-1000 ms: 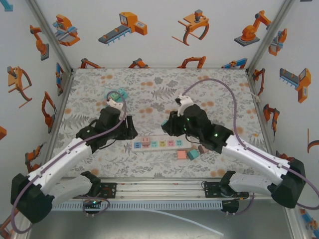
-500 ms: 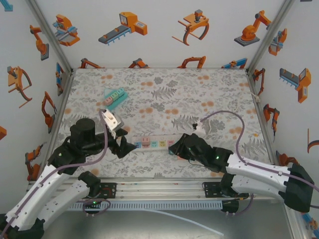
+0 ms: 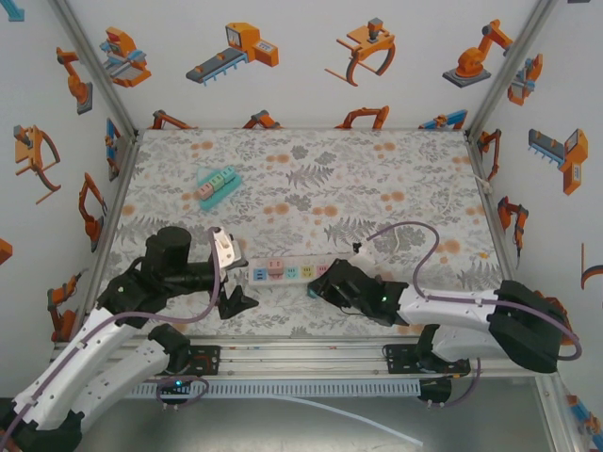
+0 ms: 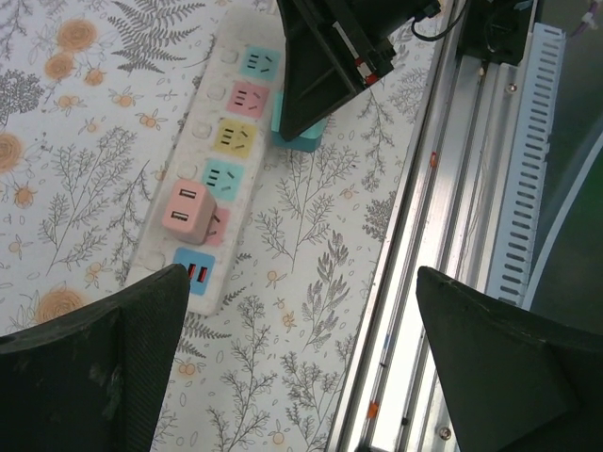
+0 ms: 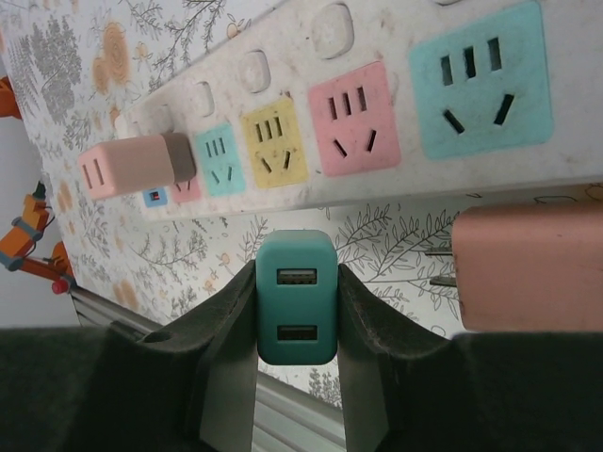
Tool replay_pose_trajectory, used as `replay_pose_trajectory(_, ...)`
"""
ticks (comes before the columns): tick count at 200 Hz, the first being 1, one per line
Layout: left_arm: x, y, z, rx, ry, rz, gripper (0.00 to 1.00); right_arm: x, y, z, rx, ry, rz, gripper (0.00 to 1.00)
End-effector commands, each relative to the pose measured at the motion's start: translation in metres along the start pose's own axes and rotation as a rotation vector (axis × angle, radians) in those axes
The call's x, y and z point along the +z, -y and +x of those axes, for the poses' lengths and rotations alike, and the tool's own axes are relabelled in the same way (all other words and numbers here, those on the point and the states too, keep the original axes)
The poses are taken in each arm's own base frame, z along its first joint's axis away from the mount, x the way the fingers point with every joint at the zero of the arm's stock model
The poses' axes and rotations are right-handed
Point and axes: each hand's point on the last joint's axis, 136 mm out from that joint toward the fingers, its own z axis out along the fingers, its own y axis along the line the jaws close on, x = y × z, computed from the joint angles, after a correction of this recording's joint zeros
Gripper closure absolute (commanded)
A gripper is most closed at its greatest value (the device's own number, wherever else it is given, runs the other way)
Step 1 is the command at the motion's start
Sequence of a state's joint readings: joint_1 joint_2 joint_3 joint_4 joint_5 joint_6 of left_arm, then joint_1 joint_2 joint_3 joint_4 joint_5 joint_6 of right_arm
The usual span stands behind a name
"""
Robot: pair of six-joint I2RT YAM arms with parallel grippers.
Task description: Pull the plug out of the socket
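You're clamping the teal plug (image 5: 296,320) in your right gripper (image 5: 296,275), beside the power strip (image 5: 377,122). Your left gripper (image 4: 300,282) is hanging wide open.

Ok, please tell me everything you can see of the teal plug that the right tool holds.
The teal plug is a small rounded block, matte plastic by its look. The face toward the wrist camera has two USB ports, one above the other. Its prongs are hidden. The right tool is shut on it, black fingers pressing both sides. It is apart from the white power strip, beside it.
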State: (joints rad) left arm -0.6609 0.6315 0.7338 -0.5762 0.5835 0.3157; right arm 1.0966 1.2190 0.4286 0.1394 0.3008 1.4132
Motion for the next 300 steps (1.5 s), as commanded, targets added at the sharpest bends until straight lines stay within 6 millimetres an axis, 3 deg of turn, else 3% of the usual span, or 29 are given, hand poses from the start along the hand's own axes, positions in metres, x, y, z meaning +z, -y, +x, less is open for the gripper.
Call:
replay_pose_trajectory(1, 0.002, 0.003, 0.008, 0.023, -0.020, 0.011, 0.02, 0.004, -0.008, -0.003, 0.029, 0.030, -0.029, 0.72)
replay_pose_trajectory(101, 0.005, -0.005, 0.013, 0.013, -0.037, -0.027, 0.03, 0.017, 0.022, 0.009, 0.024, 0.000, 0.073, 0.50)
replay_pose_trajectory(201, 0.007, -0.011, 0.017, 0.003, -0.047, -0.057, 0.03, -0.001, 0.033, 0.004, 0.018, 0.009, 0.109, 0.39)
replay_pose_trajectory(265, 0.007, -0.014, 0.018, -0.005, -0.052, -0.070, 0.03, -0.025, 0.022, -0.011, -0.044, 0.038, 0.087, 0.38)
replay_pose_trajectory(300, 0.006, -0.018, 0.011, -0.026, -0.028, -0.094, 0.03, -0.050, -0.009, -0.039, -0.210, 0.125, 0.038, 0.37)
